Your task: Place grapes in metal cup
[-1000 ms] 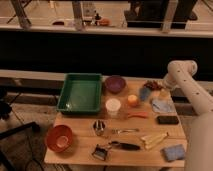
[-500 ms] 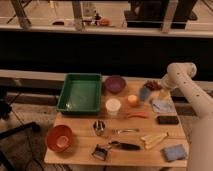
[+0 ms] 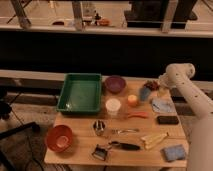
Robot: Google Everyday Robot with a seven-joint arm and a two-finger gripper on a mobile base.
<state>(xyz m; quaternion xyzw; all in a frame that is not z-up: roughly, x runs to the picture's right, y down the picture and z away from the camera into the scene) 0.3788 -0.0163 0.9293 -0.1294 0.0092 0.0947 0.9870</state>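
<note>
In the camera view little has changed over the last second: the arm bends in over the far right corner of the table [image 3: 80, 150] much as before, perhaps a shade lower, and the gripper [image 3: 160, 90] hangs at its end. Whether it is open or closed cannot be told. The grapes [image 3: 151, 85] lie just beside the gripper, on the side toward the purple bowl [image 3: 115, 83], and have not moved, so they are probably not yet gripped. The blue cup [image 3: 144, 93] stands near the grapes, a little farther from the gripper. The metal cup [image 3: 99, 127] is well apart from the gripper, across the table toward the near edge, past the white cup [image 3: 113, 106]. The task appears to be at its start, with the pick pending and the whole carry to the cup left to do.
</note>
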